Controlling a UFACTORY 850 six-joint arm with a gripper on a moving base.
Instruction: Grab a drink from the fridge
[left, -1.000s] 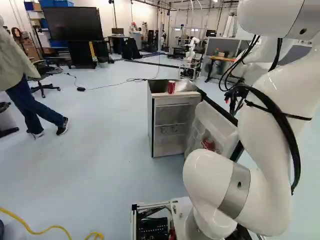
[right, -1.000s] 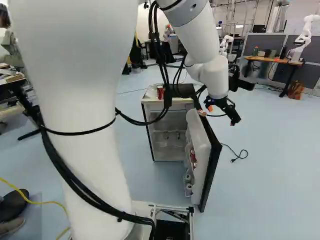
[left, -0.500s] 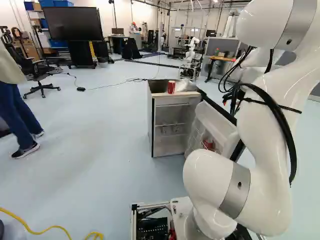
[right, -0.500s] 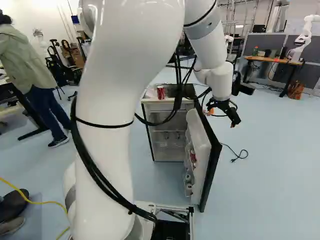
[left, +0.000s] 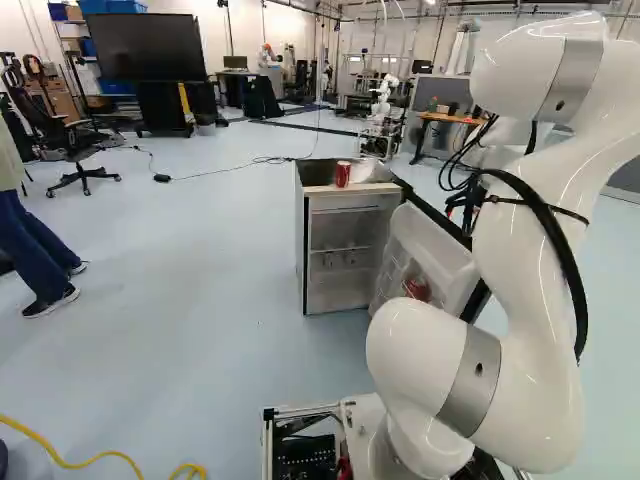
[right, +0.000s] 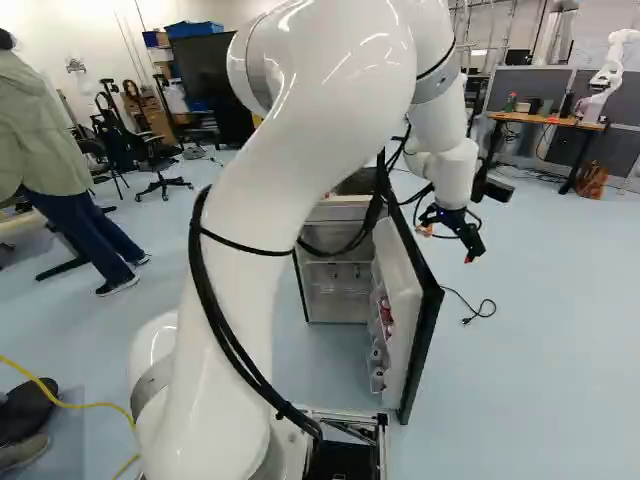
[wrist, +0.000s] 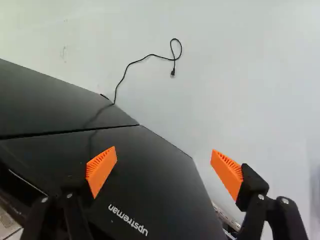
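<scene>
Pale blue floor (left: 200, 300) surrounds a small fridge (left: 350, 203), its door (right: 400, 265) standing open as a white robot arm (right: 295, 150) reaches past on a drink run. From where I stand, access looks settled; the grab itself remains. The gripper (wrist: 164, 161) hangs over the door's black outer side, its two orange-padded fingers spread wide with nothing between them. On the door's inner side sits a red item (left: 417, 290), likely a drink and a plausible target; a red can (left: 342, 174) stands upright on top of the fridge. Neither is in the robot's grasp. By my reckoning, the claw must still come around the door's edge to the inner side, close on a drink and carry it clear without knocking the door.
</scene>
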